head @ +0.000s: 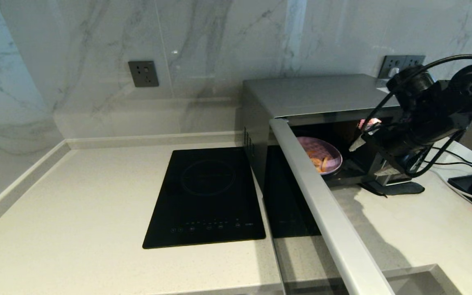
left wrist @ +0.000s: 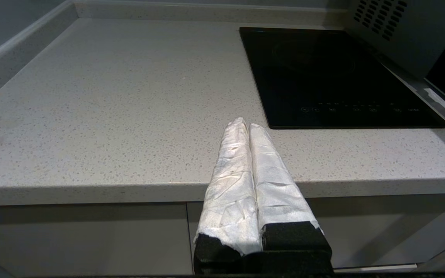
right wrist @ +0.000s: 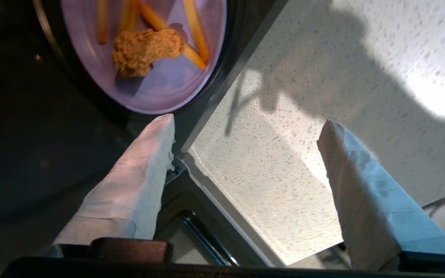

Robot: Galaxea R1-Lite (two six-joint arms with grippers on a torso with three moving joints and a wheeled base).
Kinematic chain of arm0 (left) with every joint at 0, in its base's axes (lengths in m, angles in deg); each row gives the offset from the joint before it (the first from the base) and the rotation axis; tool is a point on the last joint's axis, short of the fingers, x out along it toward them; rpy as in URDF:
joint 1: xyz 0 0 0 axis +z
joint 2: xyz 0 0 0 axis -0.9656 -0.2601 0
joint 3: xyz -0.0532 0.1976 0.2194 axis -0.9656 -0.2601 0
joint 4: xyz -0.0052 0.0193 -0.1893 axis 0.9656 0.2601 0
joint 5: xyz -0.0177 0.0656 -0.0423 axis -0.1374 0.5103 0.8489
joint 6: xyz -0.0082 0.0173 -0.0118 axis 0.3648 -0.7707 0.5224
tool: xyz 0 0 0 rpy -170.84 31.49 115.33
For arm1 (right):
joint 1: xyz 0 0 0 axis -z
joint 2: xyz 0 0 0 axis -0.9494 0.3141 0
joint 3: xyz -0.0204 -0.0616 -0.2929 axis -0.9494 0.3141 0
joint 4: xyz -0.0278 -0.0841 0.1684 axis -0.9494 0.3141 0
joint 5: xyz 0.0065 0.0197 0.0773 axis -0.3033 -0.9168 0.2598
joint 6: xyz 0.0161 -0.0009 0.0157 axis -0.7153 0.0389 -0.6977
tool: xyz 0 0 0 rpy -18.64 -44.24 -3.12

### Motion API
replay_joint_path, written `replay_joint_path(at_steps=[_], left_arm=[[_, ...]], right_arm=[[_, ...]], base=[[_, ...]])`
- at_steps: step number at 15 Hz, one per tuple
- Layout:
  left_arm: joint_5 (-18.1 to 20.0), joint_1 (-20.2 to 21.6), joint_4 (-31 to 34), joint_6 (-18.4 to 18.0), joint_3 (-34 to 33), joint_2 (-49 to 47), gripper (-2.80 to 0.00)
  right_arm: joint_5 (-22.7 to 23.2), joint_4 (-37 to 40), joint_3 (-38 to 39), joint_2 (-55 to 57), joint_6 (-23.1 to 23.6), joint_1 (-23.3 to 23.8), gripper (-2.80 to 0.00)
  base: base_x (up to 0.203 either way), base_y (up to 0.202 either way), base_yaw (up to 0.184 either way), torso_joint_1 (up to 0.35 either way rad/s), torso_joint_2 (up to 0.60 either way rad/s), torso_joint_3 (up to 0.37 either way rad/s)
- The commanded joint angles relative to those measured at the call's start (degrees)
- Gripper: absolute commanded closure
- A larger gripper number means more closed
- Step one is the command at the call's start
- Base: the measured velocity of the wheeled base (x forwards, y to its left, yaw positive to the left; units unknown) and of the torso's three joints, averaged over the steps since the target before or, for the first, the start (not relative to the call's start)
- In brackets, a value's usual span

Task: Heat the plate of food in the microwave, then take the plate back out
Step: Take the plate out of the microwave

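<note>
**Plate in the oven, door ajar**

Our right pincer [right wrist: 245, 127] hangs wide and empty at the microwave [head: 314, 94] mouth; the plate of food [head: 322, 153] sits inside. Our left pincer [left wrist: 245, 127], pressed closed, idles over the worktop [left wrist: 110, 100]. We risk clipping the open door [head: 326, 213] or tipping the plate.

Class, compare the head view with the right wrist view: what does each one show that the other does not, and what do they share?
Only the head view shows the whole microwave with its door swung open, the induction cooktop and the wall socket. Only the right wrist view shows close up the right gripper open, its fingers at the cavity's front edge, and the fried chicken piece. Both show the plate of food inside the microwave and the countertop.
</note>
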Motion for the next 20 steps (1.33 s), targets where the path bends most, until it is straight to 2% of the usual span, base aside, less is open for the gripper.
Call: replay_joint_path(at_steps=[1,6,13,17,20], left_arm=[[0.0,0.0,0.0,0.1,0.0,-0.1,0.0],[0.0,0.0,0.0,0.1,0.0,-0.1,0.0],[0.0,0.0,0.0,0.1,0.0,-0.1,0.0],[0.0,0.0,0.0,0.1,0.0,-0.1,0.0],[0.0,0.0,0.0,0.1,0.0,-0.1,0.0]], right_arm=[[0.3,3.0,-4.9,5.7,-2.6,-0.1,-2.8],[0.6,1.9,-5.5,8.9,-3.4,-0.1,-2.8],[1.2,-6.9,-4.3,10.2,-3.0,-0.1,-2.8],[0.8,-13.0,-0.8,10.7,-2.8,-0.1,-2.8],[0.7,-13.3,-0.8,11.9,-2.8,-0.1,-2.8]], base=[[0.0,0.0,0.0,0.0,0.0,0.0],[0.0,0.0,0.0,0.0,0.0,0.0],[0.0,0.0,0.0,0.0,0.0,0.0],[0.0,0.0,0.0,0.0,0.0,0.0],[0.0,0.0,0.0,0.0,0.0,0.0]])
